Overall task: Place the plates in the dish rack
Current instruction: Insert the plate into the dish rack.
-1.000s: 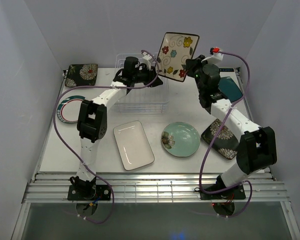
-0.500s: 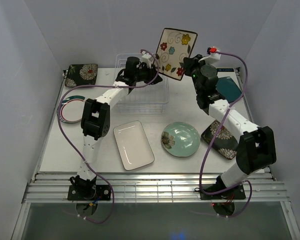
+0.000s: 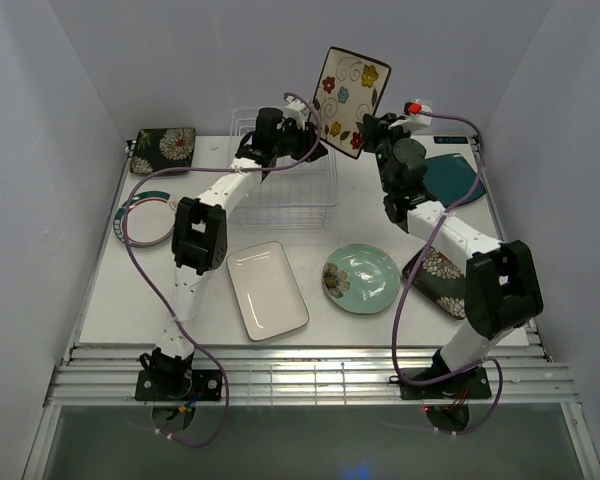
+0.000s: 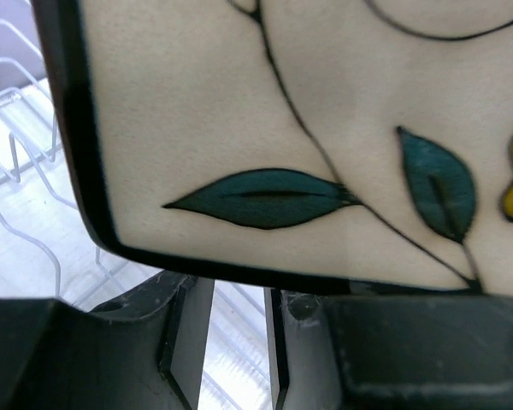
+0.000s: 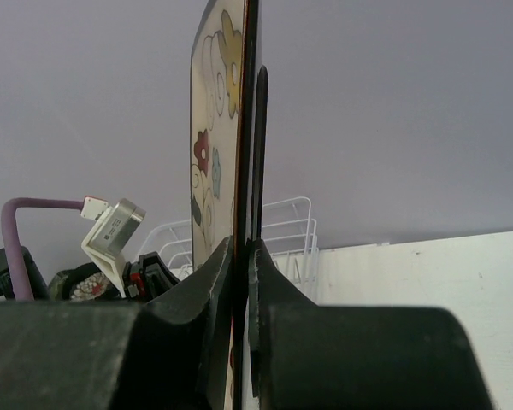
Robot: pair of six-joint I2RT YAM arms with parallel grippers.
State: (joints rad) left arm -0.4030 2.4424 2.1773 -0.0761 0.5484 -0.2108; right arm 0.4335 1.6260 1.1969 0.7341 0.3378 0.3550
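My right gripper point(image 3: 370, 128) point(image 5: 244, 248) is shut on the lower right edge of the cream square floral plate point(image 3: 351, 86) point(image 5: 214, 128). It holds the plate upright in the air, above the right end of the white wire dish rack point(image 3: 280, 180). My left gripper point(image 3: 318, 142) point(image 4: 231, 286) reaches over the rack to the plate's lower left corner point(image 4: 265, 128). Its jaws stand a narrow gap apart with only rack wires point(image 4: 17, 162) showing between them. The plate's dark rim crosses just beyond its fingertips.
On the table lie a dark floral plate point(image 3: 165, 148) at the back left, a round green-rimmed plate point(image 3: 143, 218), a white rectangular plate point(image 3: 267, 288), a mint-green plate point(image 3: 361, 278), a second dark floral plate point(image 3: 442, 282) and a teal plate point(image 3: 452, 180). Walls enclose three sides.
My right gripper has carried the cream plate left and tilted it clockwise. My left arm has stretched further over the rack, up to the plate's lower corner.
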